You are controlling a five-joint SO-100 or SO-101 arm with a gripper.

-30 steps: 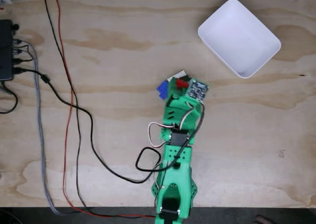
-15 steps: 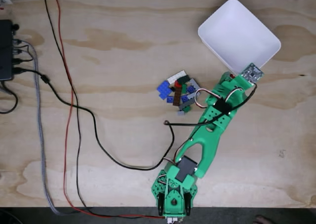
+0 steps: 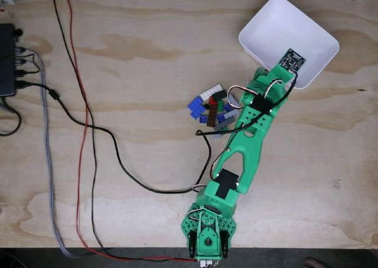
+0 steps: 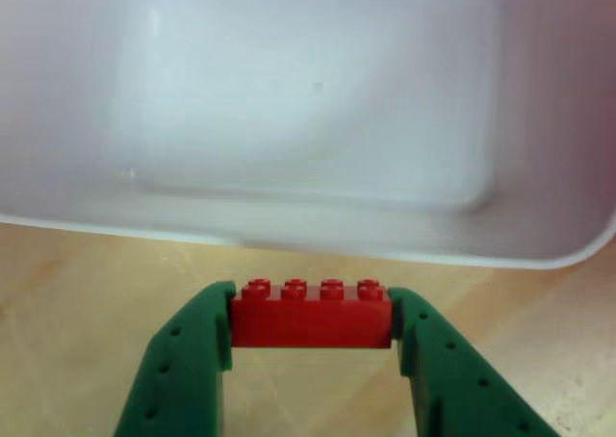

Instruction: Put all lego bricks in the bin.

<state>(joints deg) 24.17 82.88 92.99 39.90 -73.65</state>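
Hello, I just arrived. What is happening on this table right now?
A green robot arm is clearing lego bricks into a white bin. Its gripper is shut on a red brick, held just in front of the bin's near rim and not yet over the inside. The bin looks empty. A pile of bricks in blue, white, brown and grey waits on the wooden table beside the arm.
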